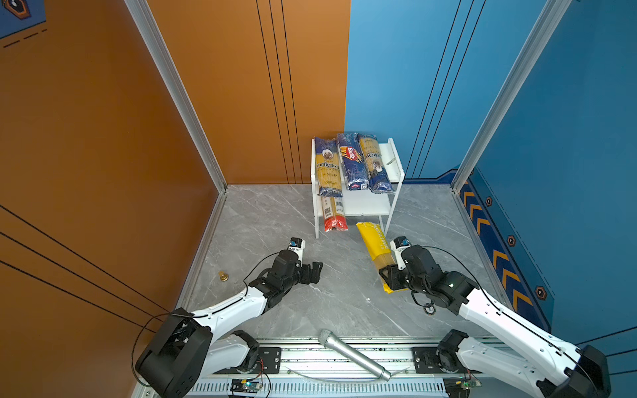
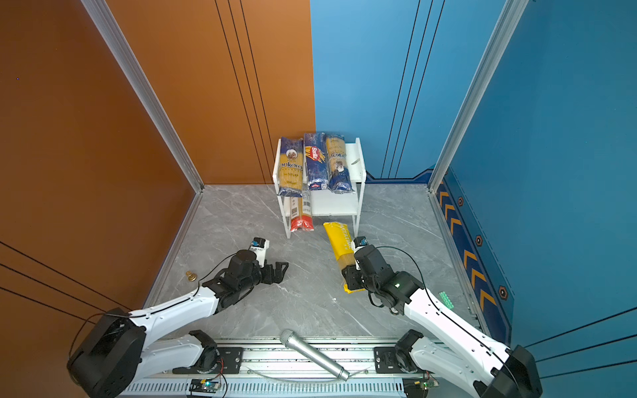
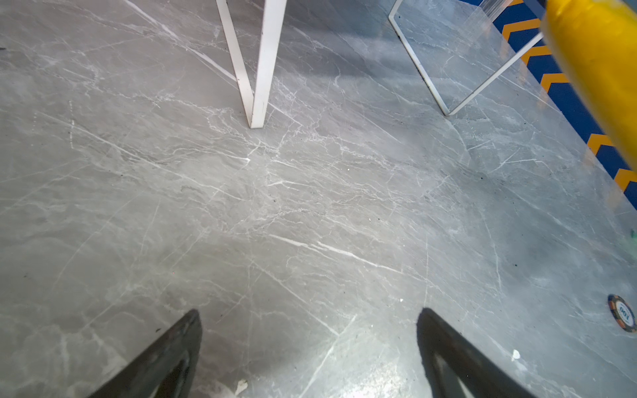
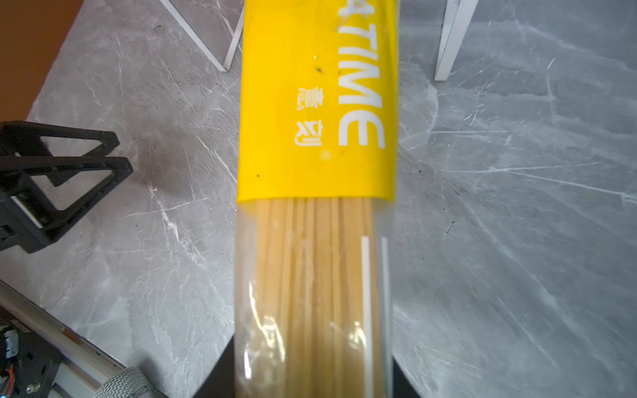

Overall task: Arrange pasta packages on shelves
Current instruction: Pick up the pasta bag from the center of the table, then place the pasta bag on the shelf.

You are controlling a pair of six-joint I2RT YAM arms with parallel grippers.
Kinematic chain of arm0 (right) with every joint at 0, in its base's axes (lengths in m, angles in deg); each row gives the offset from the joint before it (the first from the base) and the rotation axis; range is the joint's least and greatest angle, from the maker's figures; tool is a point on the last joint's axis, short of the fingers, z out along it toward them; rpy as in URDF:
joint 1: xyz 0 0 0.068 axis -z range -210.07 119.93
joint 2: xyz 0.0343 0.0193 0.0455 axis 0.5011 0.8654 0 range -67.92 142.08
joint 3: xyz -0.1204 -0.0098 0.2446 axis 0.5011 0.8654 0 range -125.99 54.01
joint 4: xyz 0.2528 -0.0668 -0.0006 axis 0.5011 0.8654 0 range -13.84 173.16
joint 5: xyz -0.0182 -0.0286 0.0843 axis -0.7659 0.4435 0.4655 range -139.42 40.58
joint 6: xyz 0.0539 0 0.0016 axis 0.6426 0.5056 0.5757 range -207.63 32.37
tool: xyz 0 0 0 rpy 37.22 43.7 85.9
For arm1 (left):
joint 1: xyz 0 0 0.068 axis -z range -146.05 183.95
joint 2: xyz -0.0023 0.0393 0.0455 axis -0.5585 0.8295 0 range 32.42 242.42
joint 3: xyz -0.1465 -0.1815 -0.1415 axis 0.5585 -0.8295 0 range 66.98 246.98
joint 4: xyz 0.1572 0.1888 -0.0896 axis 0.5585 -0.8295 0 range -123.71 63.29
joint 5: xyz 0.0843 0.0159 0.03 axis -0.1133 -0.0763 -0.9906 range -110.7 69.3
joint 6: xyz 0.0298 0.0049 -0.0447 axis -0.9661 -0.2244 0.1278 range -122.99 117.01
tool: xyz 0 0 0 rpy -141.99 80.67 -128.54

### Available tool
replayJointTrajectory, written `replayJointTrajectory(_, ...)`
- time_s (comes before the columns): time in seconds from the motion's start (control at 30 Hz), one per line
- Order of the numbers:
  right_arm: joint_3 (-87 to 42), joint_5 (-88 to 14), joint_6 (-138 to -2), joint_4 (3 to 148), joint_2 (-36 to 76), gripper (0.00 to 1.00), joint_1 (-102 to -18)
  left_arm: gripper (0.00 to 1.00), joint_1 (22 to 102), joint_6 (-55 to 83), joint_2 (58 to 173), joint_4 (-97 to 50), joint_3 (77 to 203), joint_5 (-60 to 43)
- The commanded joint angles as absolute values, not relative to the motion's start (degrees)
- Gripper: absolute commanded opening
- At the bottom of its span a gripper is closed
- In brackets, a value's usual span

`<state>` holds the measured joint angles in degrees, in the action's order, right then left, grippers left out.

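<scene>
you are looking at a robot test cell, not a home or shop: orange wall panels [image 1: 86,138] and blue wall panels [image 1: 396,86] meet aluminium posts [image 1: 172,86], two arms bolt to a slotted rail [image 1: 303,360] with a bare circuit board [image 1: 244,384], and a small white rack [image 1: 365,206] stands on the grey marble-look tabletop [image 1: 327,303].

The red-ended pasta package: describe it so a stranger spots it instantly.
At the far edge of the marble table stands a white rack. The red-ended pasta package lies alone on its lower board, beneath three bags. Only it has a red tip.
</scene>
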<state>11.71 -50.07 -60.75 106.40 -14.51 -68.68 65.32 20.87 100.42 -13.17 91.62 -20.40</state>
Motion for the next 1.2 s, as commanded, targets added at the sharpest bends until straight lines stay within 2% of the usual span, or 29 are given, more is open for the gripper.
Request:
replayJointTrajectory(0.0, 6.05, -51.71, -61.31, 106.78, -17.59, 0.00, -68.50, 0.98, 64.79, 20.74, 100.77, -12.51, 91.13, -19.54)
replayJointTrajectory(0.33, 3.57, -53.45, -61.13, 102.42, -17.58, 0.00, -68.02, 0.98, 64.78, 20.70, 100.62, -12.51, 91.01, -19.46)
replayJointTrajectory(0.87, -3.29, -52.78, -64.11, 92.81, -7.22, 0.00, -63.72, 0.98, 64.58, 20.65, 100.56, -12.56, 91.28, -19.73)
replayJointTrajectory(1.17, -1.40, -54.56, -66.44, 81.64, -5.81, 0.00, -63.24, 0.98, 64.35, 20.39, 101.06, -12.95, 91.88, -19.64)
